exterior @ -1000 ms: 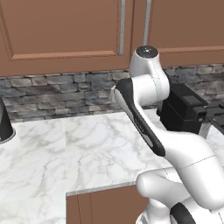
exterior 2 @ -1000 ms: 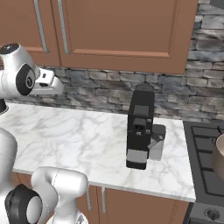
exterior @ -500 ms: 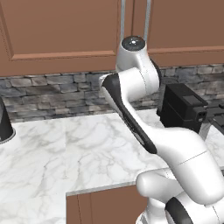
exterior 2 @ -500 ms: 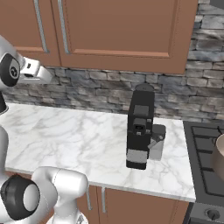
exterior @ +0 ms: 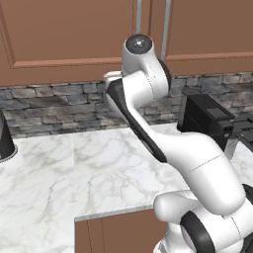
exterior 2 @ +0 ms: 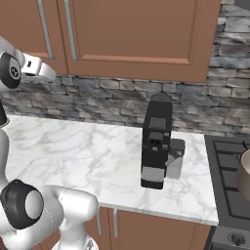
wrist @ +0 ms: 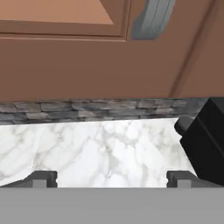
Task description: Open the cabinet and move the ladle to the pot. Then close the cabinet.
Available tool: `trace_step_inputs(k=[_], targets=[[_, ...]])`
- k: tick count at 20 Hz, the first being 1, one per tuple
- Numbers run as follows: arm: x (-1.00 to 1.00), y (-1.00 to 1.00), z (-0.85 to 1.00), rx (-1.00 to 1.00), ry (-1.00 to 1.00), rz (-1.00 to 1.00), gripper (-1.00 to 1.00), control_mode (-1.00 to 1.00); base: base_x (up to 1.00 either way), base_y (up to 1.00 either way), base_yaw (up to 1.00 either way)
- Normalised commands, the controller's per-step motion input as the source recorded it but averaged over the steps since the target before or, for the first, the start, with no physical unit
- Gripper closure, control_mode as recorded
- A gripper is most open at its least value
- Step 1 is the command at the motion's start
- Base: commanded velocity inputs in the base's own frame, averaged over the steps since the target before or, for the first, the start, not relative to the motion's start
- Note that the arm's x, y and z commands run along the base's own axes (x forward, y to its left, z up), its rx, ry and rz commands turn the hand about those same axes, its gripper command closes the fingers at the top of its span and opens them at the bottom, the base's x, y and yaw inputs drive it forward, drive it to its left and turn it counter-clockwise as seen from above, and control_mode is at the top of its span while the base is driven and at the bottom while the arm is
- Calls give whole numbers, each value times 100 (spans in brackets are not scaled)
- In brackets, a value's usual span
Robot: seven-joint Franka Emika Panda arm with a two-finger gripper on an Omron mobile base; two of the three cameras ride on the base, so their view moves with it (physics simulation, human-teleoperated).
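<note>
The reddish-brown cabinet hangs over the counter with both doors shut; its silver bar handles stand side by side. In the hand view, the lower end of one handle is above and a little right of centre, close ahead. My gripper is open with nothing between its widely parted fingertips. My hand is raised just below the cabinet's bottom edge, left of the handles. A tan pot shows partly on the stove at the far right. The ladle is out of view.
A black coffee machine stands on the white marble counter near the stove. Behind the counter runs a grey stone backsplash. A dark object sits at the counter's far left. Base cabinets lie below.
The arm has lifted and swung its hand up toward the cabinet's lower edge, moving left in the right base view. The jaws stayed open.
</note>
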Motion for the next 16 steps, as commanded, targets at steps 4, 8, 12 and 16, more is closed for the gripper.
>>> trace_step_inputs(k=[4, 8, 12, 16], targets=[[47, 0, 19, 0, -12, 0, -100, -100, 0, 0, 0], [39, 0, 30, 0, -12, 0, -100, -100, 0, 0, 0], [40, 0, 33, 0, -4, 0, -100, -100, 0, 0, 0], [30, 0, 48, 0, 0, 0, -100, -100, 0, 0, 0]])
